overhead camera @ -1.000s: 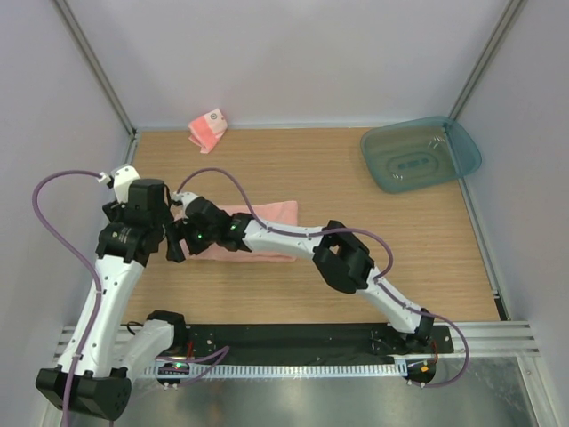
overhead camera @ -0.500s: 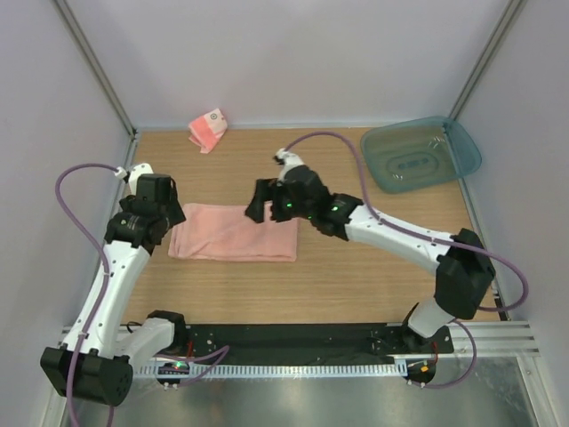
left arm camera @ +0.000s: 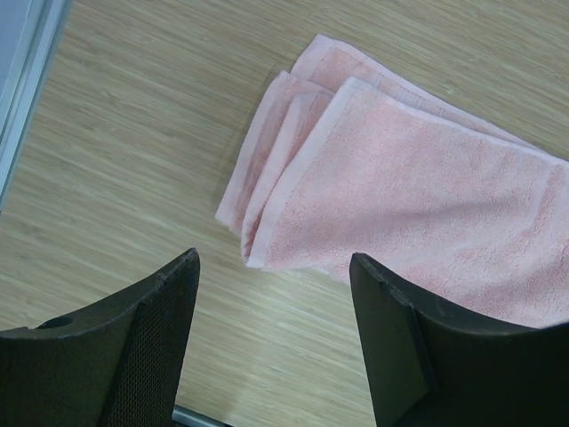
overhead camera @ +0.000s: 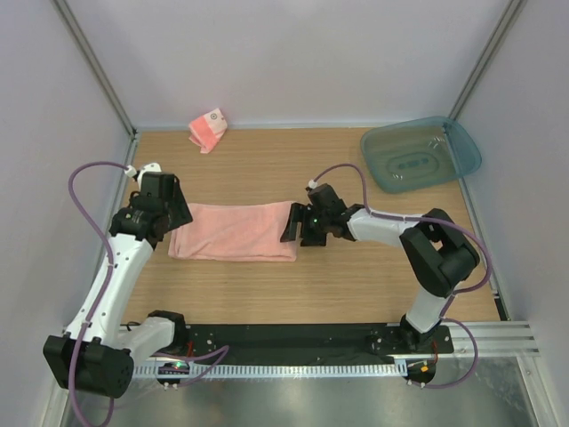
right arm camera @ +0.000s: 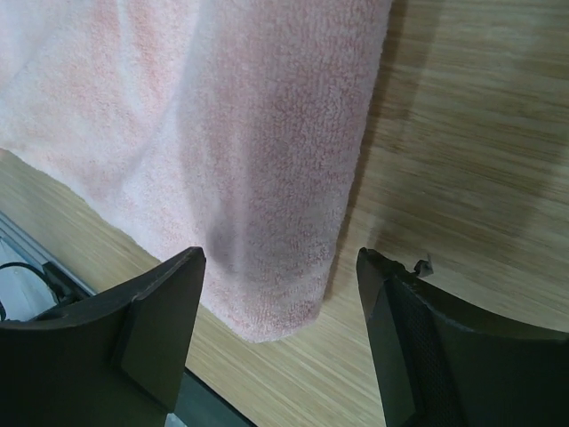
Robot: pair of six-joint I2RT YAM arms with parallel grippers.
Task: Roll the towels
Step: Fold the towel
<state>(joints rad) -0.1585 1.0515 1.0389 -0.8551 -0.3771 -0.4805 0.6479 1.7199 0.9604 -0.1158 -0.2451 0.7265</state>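
In the top view, the right gripper (overhead camera: 286, 228) has been moved from the 9 o'clock end of the flat plain towel (overhead camera: 233, 231) to its 3 o'clock end; rolling is judged not begun. Two towels are counted, with the striped towel (overhead camera: 208, 130) at 11 o'clock on the desk (overhead camera: 356, 285). In the wrist views, the jaws of the left gripper (left arm camera: 273, 258) and of the right one are seen spread wide, with nothing held.

Bright, even light — soft shadows, sharp focus

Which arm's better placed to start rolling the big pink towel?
Right, probably. The right hand, open, sits at the towel's tidy folded end. The left hand, also open, faces splayed loose layers.
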